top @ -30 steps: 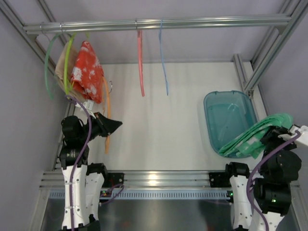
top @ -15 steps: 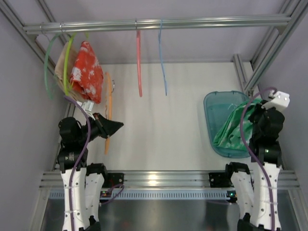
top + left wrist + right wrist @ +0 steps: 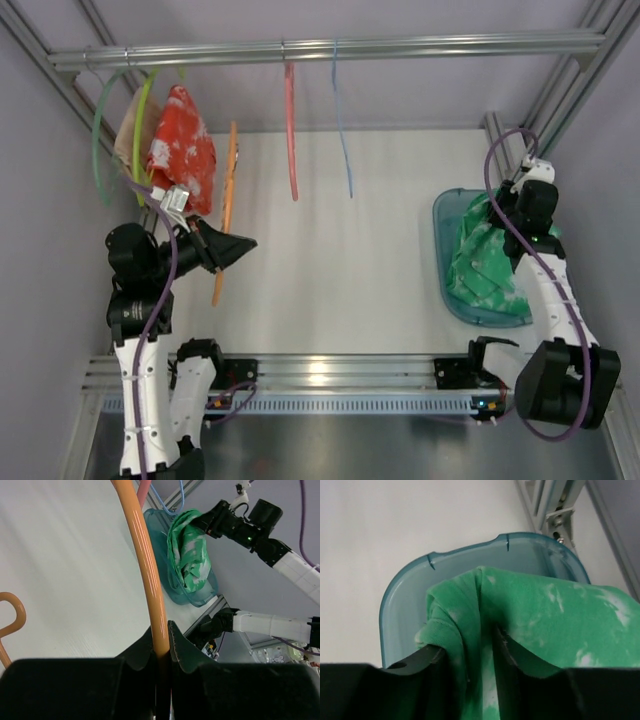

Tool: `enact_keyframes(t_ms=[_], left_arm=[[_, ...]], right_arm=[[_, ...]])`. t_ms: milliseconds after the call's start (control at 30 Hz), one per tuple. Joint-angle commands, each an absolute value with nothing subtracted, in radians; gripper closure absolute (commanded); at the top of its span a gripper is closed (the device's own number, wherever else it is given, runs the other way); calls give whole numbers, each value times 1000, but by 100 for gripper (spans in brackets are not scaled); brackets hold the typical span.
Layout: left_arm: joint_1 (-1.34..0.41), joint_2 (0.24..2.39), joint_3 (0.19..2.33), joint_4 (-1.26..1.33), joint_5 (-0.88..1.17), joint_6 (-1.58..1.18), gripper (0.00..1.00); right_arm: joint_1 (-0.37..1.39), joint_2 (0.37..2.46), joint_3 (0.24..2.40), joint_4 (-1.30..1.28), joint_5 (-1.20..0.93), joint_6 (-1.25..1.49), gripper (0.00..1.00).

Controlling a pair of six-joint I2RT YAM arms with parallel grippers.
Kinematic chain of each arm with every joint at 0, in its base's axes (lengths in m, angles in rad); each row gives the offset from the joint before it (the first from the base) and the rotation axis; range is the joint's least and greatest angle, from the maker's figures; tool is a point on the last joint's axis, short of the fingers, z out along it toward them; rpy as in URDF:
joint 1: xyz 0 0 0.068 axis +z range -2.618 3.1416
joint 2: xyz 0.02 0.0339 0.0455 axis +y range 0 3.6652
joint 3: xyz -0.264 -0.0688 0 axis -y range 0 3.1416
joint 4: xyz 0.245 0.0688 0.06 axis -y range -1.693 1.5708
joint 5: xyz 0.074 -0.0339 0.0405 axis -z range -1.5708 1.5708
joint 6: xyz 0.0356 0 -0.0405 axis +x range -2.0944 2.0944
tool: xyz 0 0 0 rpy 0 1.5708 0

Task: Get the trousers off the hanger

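The left claw [image 3: 161, 630] is pressing together on the bare hanger [image 3: 145, 555] and holding it tilted above the surface [image 3: 330, 250], with its upper end close beside the red garment [image 3: 183, 150]. The trousers [image 3: 535, 605] are well apart from it, bunching down into the teal tub [image 3: 400, 590] at the far right. The right claw [image 3: 470, 645] is pinching a fold of them, though the wrist view is not showing how firmly it is squeezing.

The main risk is lying with that fold. If the claw is spreading only a little while the arm is rising, the cloth may be catching on a finger and coming back out of the tub. Some cloth is also riding high against the tub wall, so a loose drop could send it sliding over the rim onto the surface.

On the other side, the thin hanger is being held at a single spot. It could be pivoting or slipping in the grip, and a swing could be snagging the red garment.
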State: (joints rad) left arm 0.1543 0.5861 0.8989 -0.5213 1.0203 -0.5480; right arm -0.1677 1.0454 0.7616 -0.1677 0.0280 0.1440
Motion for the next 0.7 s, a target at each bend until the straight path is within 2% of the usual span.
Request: enact_keyframes(t_ms=[0,33,167,200,233,333,533,667], left_arm=[[158,650,965,-373,1080,-577,100],[158,663,969,-345,1084,-586,100],[156,728,957,-137,1089,-684,100],[156,742,947,-10,1091,-716,100],[155,780,921,82,1085,-824,100],[144,872,893,374,1048,-986,100],[-7,1037,976,489,997,-844,100],[-54,1143,1014,630,1011,-854,100]], right_arm=[[-178,1120,816,-150,-43,186,64],[-176,1127,825,-158,-57,192,45],[-173,1124,864,-195,-110,224,11],[-173,1117,879,-215,-113,229,3],[-172,1111,891,-228,-118,232,1],[-172,1083,931,-274,-127,235,1],[-173,1006,976,-325,-144,232,1],[-172,974,1012,-366,-175,248,1]])
